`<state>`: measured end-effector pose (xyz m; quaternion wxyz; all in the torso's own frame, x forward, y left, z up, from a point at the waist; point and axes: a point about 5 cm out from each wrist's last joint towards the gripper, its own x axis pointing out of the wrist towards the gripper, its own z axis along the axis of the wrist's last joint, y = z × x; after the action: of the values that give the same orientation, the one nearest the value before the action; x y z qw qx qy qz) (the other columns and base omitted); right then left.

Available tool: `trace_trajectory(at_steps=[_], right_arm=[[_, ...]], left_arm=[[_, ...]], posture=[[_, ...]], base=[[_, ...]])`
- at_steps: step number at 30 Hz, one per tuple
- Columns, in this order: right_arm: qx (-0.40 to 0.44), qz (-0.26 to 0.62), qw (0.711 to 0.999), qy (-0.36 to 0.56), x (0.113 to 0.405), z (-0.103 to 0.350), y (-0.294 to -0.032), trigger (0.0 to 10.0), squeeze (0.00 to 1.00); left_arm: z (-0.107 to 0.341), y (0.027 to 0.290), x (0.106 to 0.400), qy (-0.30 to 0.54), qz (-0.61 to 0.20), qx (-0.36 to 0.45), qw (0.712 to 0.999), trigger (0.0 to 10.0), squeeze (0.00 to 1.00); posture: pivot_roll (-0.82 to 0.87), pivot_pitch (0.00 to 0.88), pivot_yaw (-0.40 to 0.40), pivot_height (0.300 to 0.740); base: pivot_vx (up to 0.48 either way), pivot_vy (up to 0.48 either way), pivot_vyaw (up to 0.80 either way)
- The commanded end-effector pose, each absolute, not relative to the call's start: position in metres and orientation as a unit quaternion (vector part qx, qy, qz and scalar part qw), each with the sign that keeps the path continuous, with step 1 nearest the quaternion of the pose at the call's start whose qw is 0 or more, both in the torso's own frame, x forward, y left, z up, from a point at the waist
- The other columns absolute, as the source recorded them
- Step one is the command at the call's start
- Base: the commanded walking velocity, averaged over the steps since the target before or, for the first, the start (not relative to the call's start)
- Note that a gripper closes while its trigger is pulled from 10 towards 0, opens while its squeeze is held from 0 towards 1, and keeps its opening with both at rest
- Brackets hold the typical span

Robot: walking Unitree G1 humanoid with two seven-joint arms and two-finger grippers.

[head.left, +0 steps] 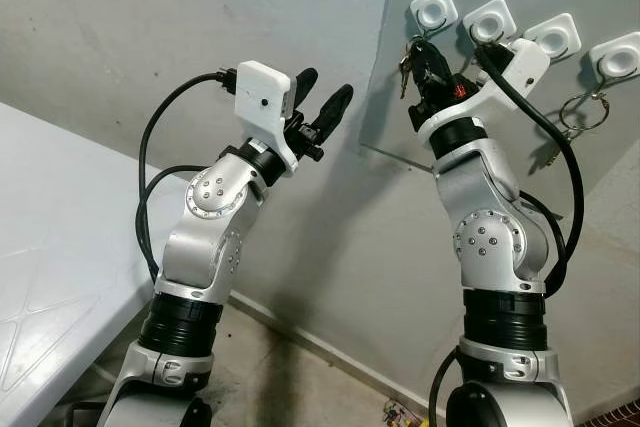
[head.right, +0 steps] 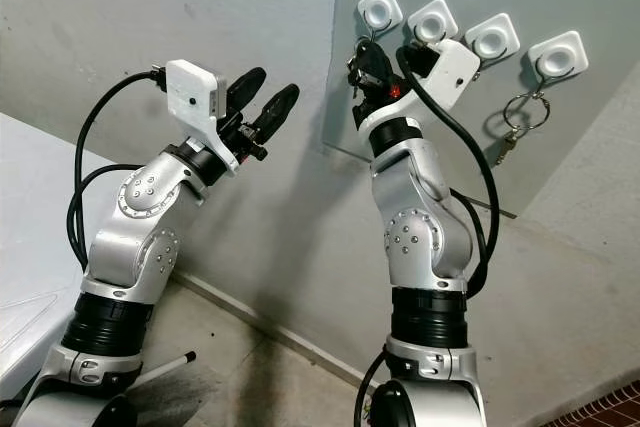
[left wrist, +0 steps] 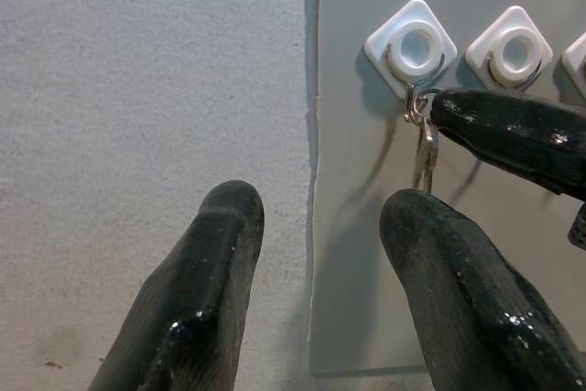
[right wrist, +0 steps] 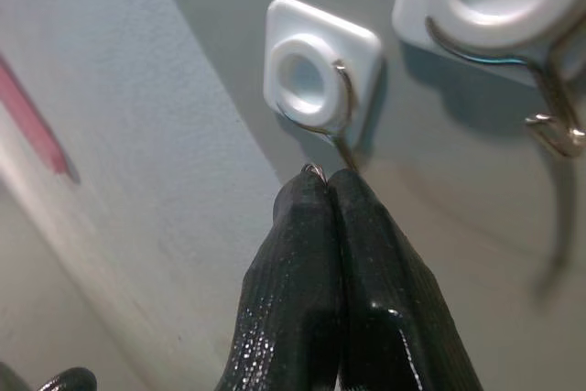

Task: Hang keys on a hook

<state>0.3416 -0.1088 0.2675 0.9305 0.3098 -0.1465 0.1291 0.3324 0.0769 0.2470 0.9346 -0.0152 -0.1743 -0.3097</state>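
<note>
Right wrist view gives you the clearest read: your right gripper [right wrist: 327,180] has its two black fingers pressed flat together, pinching the metal key ring [right wrist: 314,169] whose thin loop peeks out just above the fingertips. Those tips sit directly under the wire hook [right wrist: 341,121] of a white diamond-shaped mount, with the ring touching or just short of the wire; you cannot tell which from this angle. In the left wrist view the same ring [left wrist: 417,109] looks looped at the lowest point of that hook, and a key [left wrist: 424,157] hangs straight down from it beside your right finger.

From the head camera, the keys [head.left: 412,65] dangle at the leftmost of four white hook mounts on a grey panel [head.right: 600,147] fixed to the wall. The mount at the far right [head.right: 558,53] already carries another ring with a small key [head.right: 524,112].

Your left gripper [head.left: 322,107] is raised near the panel's left edge with its fingers spread apart, holding nothing and touching nothing. A white table [head.left: 60,247] stands to your left, well apart from the panel.
</note>
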Motion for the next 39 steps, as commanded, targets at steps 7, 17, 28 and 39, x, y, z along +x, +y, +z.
trace_trajectory(at_steps=[7,17,28,39], right_arm=[[0.343,0.11,0.923,-0.135,0.339,0.268,-0.111,10.0,0.0],[0.373,0.126,0.911,-0.122,0.337,0.267,-0.106,10.0,1.0],[0.302,0.138,0.931,-0.154,0.329,0.255,-0.11,10.0,1.0],[0.214,0.169,0.944,-0.186,0.307,0.214,-0.128,10.0,1.0]], left_arm=[[0.258,0.076,0.331,-0.19,-0.311,-0.006,0.931,10.0,0.0],[0.258,0.076,0.331,-0.189,-0.308,-0.005,0.933,10.0,0.0],[0.251,0.082,0.331,-0.186,-0.285,-0.001,0.94,10.0,0.0],[0.205,0.099,0.333,-0.116,-0.232,-0.073,0.963,10.0,0.0]], posture=[[-0.13,0.036,-0.061,0.724],[-0.12,0.045,-0.064,0.724],[-0.13,0.046,-0.058,0.724],[-0.14,0.01,-0.035,0.724]], base=[[0.0,0.0,0.0],[0.0,0.0,0.0],[0.0,0.0,0.0],[0.0,0.0,0.0]])
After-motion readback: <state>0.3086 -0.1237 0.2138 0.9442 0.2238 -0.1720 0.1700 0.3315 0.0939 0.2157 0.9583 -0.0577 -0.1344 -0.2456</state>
